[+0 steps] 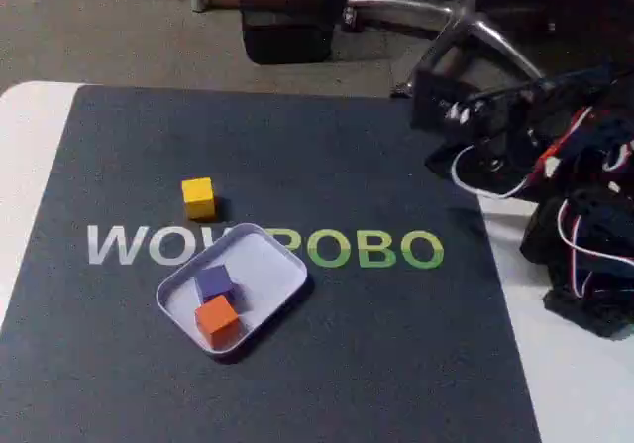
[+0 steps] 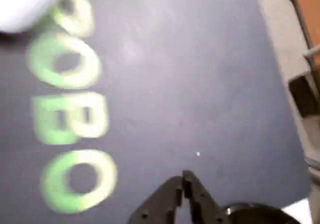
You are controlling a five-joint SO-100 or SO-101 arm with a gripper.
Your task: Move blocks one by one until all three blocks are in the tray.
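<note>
With purple block (image 1: 213,281) and orange block (image 1: 217,319) in the tray (image 1: 282,265), the closed, empty gripper (image 2: 183,180) must next reach the yellow block (image 1: 198,197).

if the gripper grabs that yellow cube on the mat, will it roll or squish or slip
The yellow block has flat faces and sits square on the dark mat, so it probably won't roll. Its crisp edges suggest it is stiff rather than squishy. Its matte surface probably gives fair grip, though its small size leaves little margin for misaligned fingers.

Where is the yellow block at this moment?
In the fixed view the yellow block sits on the dark mat, left of centre, just beyond the tray and above the white "WOW" lettering, outside the tray.
</note>
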